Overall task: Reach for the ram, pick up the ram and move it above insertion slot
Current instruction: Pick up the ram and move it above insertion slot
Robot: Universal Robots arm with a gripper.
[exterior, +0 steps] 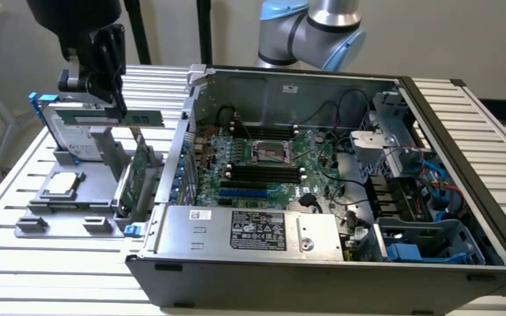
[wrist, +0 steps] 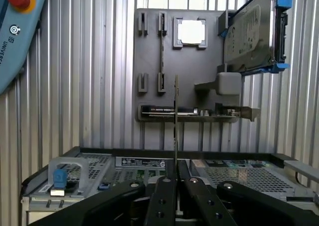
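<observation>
Up at about ten o'clock in the exterior view, the gripper (exterior: 112,108) hangs over the grey holder tray (exterior: 64,217). Its fingers are squeezed tight on the ram (exterior: 123,118), a long thin green stick, which pokes out sideways from under them. In the wrist view the ram (wrist: 176,121) shows edge-on, as a thin line going straight out from between the two black fingers (wrist: 162,201).

Just under the ram, a wider green card (exterior: 139,174) stands up in the tray, close by. A silver hard drive (exterior: 73,131) with blue clips leans at the tray's far edge, right next to the gripper. A small square chip (exterior: 62,185) lies flat on the tray.

Over at three o'clock from the gripper sits the open computer case (exterior: 464,197). Its near wall (exterior: 187,112) stands between the ram and the black memory slots (exterior: 262,172) on the green board inside. Above the slots the room is open.
</observation>
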